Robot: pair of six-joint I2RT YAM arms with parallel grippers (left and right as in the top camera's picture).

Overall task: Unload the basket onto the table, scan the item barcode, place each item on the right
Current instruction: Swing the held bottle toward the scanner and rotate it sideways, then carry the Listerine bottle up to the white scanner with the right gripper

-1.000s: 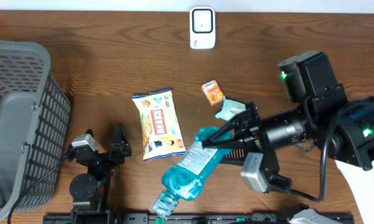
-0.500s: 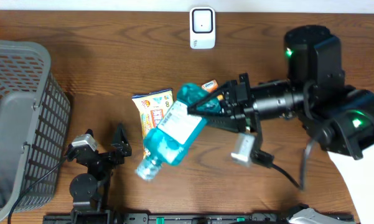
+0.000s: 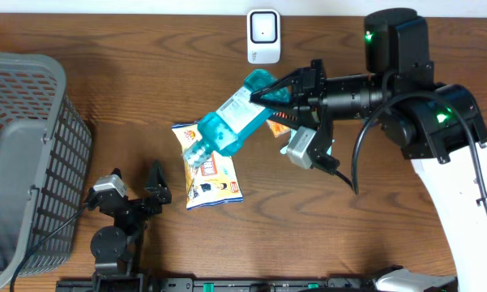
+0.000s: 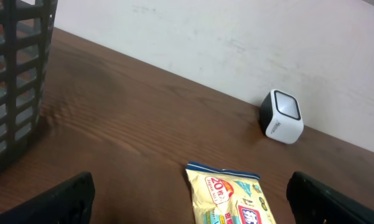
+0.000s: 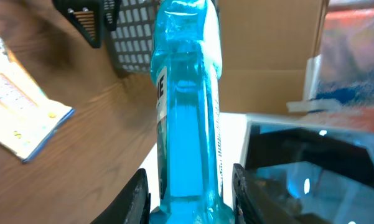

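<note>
A: State of the right tool?
B: The right tool (image 3: 263, 101) is narrowed onto the bottle (image 3: 227, 122), with one finger pressed on either side near the base end

A: Bottle location?
B: It is held clear of the tabletop (image 3: 130, 73) and tilted. The cap end is over the packet (image 3: 211, 174) and the base end points toward the scanner (image 3: 263, 36). Bottle and scanner are near but not touching

A: State of the left tool?
B: The left tool (image 3: 134, 180) stands wide with nothing between its fingers. It is held above the tabletop, between the basket (image 3: 24, 154) and the packet. Its wrist view faces the packet and the scanner
</note>
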